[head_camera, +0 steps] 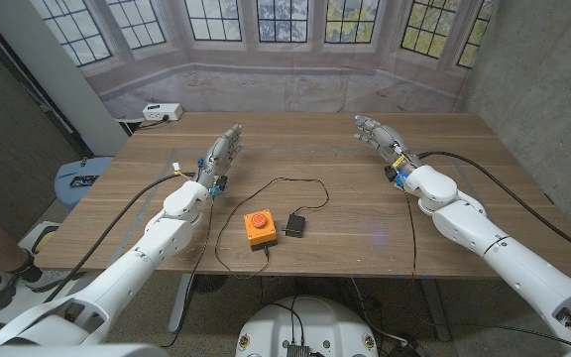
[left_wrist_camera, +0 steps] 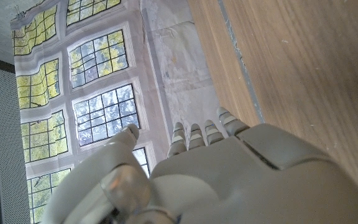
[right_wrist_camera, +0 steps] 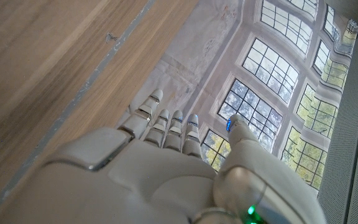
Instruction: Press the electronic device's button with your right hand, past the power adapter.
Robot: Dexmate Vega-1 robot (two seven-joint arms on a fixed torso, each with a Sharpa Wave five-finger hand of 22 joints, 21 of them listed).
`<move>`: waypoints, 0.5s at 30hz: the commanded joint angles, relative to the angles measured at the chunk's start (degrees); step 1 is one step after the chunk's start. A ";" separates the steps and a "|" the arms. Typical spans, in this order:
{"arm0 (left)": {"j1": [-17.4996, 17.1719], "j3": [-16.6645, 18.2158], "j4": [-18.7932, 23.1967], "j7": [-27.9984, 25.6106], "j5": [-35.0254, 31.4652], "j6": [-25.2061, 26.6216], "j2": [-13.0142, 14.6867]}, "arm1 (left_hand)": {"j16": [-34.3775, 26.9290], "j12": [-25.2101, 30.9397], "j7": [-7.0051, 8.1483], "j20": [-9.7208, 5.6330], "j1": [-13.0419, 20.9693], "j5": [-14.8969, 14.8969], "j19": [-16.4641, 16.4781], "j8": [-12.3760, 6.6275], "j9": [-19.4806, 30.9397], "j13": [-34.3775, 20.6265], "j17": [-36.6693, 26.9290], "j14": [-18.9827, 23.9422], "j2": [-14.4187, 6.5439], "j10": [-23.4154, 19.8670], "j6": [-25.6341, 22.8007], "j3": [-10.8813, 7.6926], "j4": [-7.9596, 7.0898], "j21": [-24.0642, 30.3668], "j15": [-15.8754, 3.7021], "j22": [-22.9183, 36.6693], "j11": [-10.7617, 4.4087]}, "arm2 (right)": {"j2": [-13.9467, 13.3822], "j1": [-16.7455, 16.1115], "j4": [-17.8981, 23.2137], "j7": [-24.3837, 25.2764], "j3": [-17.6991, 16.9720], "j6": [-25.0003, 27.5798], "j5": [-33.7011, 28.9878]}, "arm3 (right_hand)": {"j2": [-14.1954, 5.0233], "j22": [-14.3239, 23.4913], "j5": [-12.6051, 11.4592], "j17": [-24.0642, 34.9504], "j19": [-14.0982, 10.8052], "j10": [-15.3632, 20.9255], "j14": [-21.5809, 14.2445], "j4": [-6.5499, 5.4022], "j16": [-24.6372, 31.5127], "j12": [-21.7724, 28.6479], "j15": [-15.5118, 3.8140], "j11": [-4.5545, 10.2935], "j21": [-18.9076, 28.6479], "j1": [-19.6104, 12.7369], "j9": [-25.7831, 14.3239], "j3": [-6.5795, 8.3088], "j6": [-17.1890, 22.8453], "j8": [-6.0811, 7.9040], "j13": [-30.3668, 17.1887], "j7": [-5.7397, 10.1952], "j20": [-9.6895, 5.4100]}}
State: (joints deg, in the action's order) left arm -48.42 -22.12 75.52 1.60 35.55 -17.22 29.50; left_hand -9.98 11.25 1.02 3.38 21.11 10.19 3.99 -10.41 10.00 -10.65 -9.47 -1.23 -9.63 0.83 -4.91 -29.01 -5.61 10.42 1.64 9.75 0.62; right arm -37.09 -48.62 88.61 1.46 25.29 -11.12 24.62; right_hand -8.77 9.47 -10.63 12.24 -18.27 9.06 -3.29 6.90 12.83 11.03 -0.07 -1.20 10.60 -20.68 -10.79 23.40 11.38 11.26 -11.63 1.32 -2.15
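An orange box with a red button [head_camera: 258, 227] sits near the table's front middle. Just to its right lies a black power adapter [head_camera: 294, 225], its thin black cable [head_camera: 295, 183] looping back over the wood. My right hand [head_camera: 381, 136] hovers far off at the back right, fingers straight and apart, holding nothing; the right wrist view shows the hand [right_wrist_camera: 166, 168] standing on edge over bare wood. My left hand [head_camera: 222, 151] waits at the back left, fingers also extended, and the left wrist view shows this hand [left_wrist_camera: 210, 180] empty.
The wooden table [head_camera: 464, 198] ends at a back edge before a window-print backdrop. A white device [head_camera: 161, 112] sits on the back left corner. A blue stool [head_camera: 79, 177] stands left of the table, and a person's leg shows at the picture's left edge.
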 commanded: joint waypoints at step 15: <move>1.08 -0.03 -2.23 1.14 0.25 -1.43 -0.90 | -0.14 0.32 0.21 0.22 0.04 0.02 0.20 -0.05 0.20 -0.13 -0.20 0.16 0.29 -0.17 -0.02 -0.44 0.43 0.60 0.56 0.26 0.11 | -6.07 -2.59 11.61 3.24 0.35 3.78 -10.18 | 0.24 0.28 -0.42 -0.19 0.51 1.37 -0.66 1.26 -0.25 0.96 -1.70 0.57 0.15 -1.53 -0.15 0.22 1.85 0.61 -0.04 0.28 -1.08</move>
State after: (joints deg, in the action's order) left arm -47.73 -22.10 74.04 2.23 35.72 -18.30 28.83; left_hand -9.98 11.25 1.02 3.38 21.11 10.19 3.99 -10.41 9.99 -10.66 -9.47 -1.23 -9.63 0.83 -4.91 -29.25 -5.35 10.42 1.64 9.74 0.62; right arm -40.68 -49.65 95.07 2.58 25.67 -9.55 19.67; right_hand -8.62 9.46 -10.62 11.98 -18.06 9.69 -3.81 7.84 12.83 11.67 -1.21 -0.58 10.60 -21.43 -10.79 23.39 12.66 11.26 -11.63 1.38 -2.36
